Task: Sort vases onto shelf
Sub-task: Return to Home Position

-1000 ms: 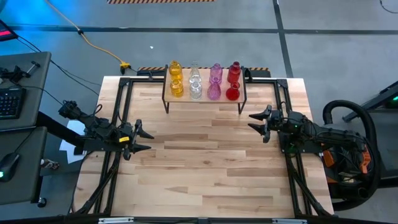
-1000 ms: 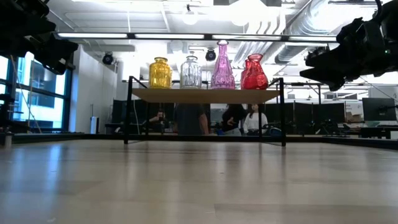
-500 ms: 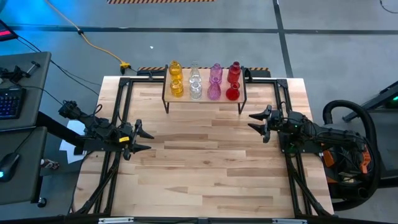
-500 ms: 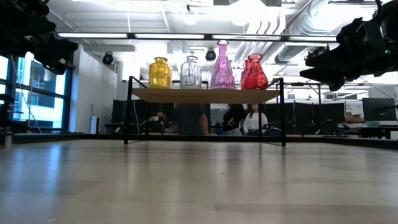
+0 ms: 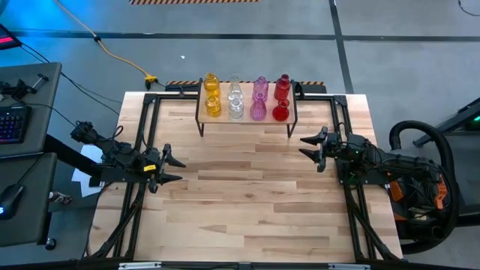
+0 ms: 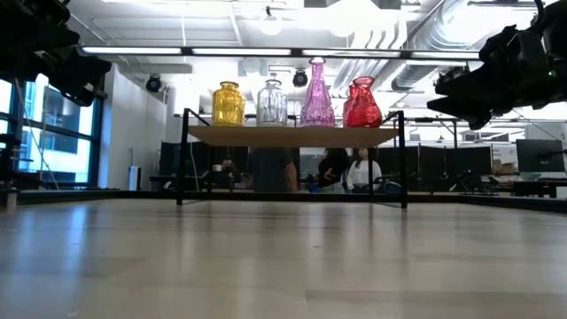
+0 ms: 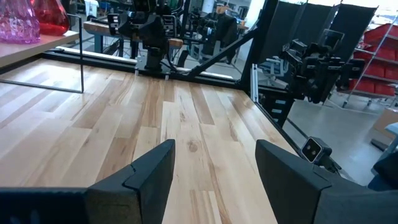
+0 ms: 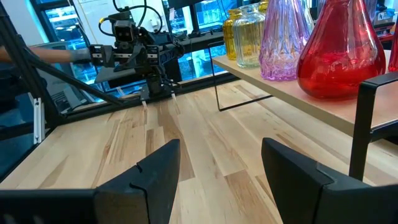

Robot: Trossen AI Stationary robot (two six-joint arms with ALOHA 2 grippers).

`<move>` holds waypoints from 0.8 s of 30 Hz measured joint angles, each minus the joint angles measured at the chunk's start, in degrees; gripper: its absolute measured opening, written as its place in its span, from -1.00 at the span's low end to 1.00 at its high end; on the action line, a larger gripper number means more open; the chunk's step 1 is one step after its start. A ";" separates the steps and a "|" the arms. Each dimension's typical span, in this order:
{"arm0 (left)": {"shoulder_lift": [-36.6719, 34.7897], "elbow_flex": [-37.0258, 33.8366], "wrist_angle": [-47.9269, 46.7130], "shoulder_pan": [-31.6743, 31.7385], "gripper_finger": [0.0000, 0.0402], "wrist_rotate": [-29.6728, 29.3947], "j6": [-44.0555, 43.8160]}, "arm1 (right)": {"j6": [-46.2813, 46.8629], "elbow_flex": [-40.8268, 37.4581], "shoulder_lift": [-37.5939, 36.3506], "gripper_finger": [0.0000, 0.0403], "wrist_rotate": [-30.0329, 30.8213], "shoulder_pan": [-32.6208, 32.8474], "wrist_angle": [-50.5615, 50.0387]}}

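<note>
On the shelf (image 5: pixel 247 117), eight vases (image 5: pixel 258 111), paired by colour

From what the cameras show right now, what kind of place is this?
Probably a robotics lab or workshop: exposed ceiling ducts overhead, a keyboard on a desk beside the table, and racks of red storage bins beyond it.

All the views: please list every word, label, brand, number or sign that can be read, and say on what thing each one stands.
No text can be read in any view.
The vases and the shelf: no writing shows on them.
The striped tape on the floor: a pattern only, no letters.
The keyboard beside the table: key marks too small to read.
</note>
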 joint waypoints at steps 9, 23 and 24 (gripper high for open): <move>-0.01 0.00 0.00 0.00 0.07 0.00 0.02 | 0.00 0.00 0.00 0.04 0.01 0.00 0.00; -0.02 0.00 0.00 0.00 0.07 0.00 0.01 | 0.00 0.00 0.00 0.04 0.01 0.00 -0.02; -0.02 0.00 0.00 0.01 0.07 0.00 0.02 | 0.00 0.00 0.00 0.04 0.01 -0.01 -0.01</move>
